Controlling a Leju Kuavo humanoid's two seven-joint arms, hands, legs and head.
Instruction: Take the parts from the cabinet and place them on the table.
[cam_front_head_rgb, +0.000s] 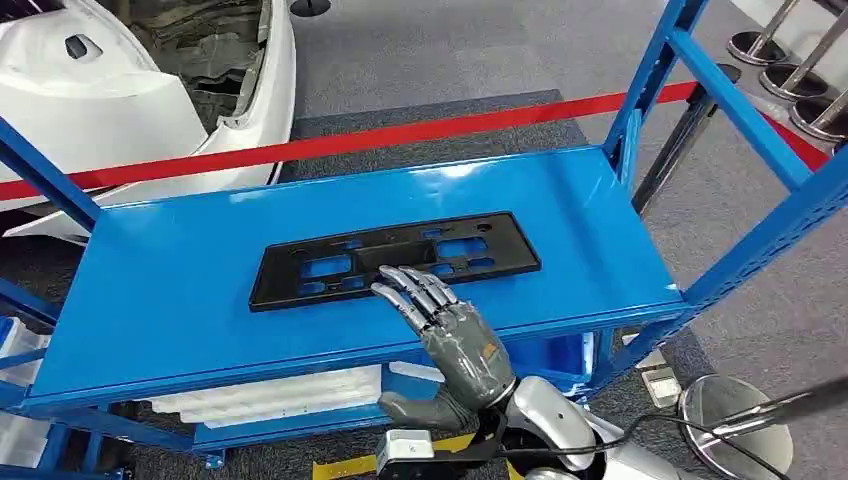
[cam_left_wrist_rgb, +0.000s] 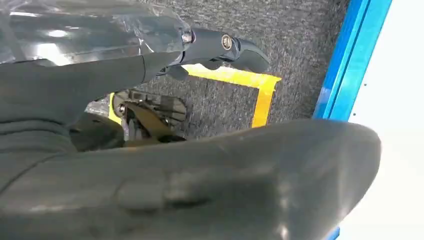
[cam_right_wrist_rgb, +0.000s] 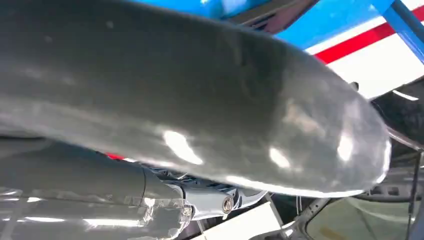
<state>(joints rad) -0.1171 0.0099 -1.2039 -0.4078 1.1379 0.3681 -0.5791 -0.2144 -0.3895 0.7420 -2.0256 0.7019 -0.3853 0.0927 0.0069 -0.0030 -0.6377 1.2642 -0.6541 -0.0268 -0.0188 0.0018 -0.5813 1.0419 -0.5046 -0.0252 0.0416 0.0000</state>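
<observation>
A flat black plastic part (cam_front_head_rgb: 400, 250) with several cut-outs lies in the middle of the blue top shelf (cam_front_head_rgb: 170, 280) of the cabinet. My right hand (cam_front_head_rgb: 450, 345) reaches over the shelf's near edge, palm down. Its fingers (cam_front_head_rgb: 410, 290) are stretched upward in front of the part's near rim, and the thumb hangs below the shelf edge without closing on anything. The right wrist view has that hand's thick grey thumb (cam_right_wrist_rgb: 200, 100) close up under the blue shelf. My left hand (cam_left_wrist_rgb: 200, 175) hangs over grey carpet, its fingers apart and holding nothing.
Blue uprights (cam_front_head_rgb: 740, 110) rise at the cabinet's right end. White parts (cam_front_head_rgb: 280, 395) lie on the lower shelf. A red barrier tape (cam_front_head_rgb: 400, 135) and a white car body (cam_front_head_rgb: 120, 90) lie behind. A round stand base (cam_front_head_rgb: 735, 420) sits at right; yellow floor tape (cam_left_wrist_rgb: 250, 85) is below.
</observation>
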